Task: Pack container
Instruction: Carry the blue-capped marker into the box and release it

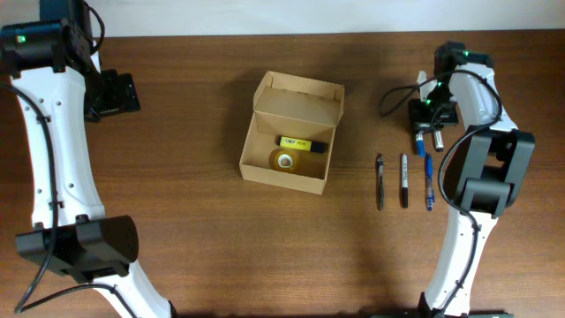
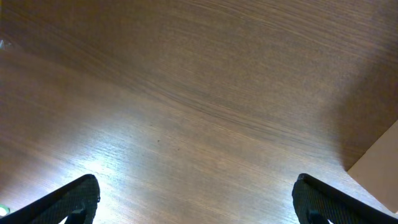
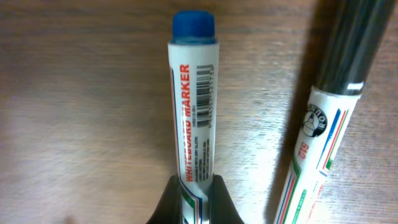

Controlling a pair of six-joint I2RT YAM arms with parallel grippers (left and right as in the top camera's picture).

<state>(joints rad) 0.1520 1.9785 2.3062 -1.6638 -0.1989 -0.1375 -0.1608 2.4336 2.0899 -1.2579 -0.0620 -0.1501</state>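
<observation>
Right jaws clamp a blue-capped whiteboard marker (image 3: 194,106). Left jaws gape wide above the table (image 2: 186,93), holding nothing. The container (image 1: 298,104) sits open between both jaws, well apart from each.

We record a wooden table (image 1: 194,247) bearing three writing tools side by side, parallel and apart: a black pen (image 1: 380,182), a black-capped marker (image 1: 404,181) and a blue pen (image 3: 193,106). A yellow highlighter (image 1: 297,144) lies just beside a tape roll (image 1: 283,160).
</observation>
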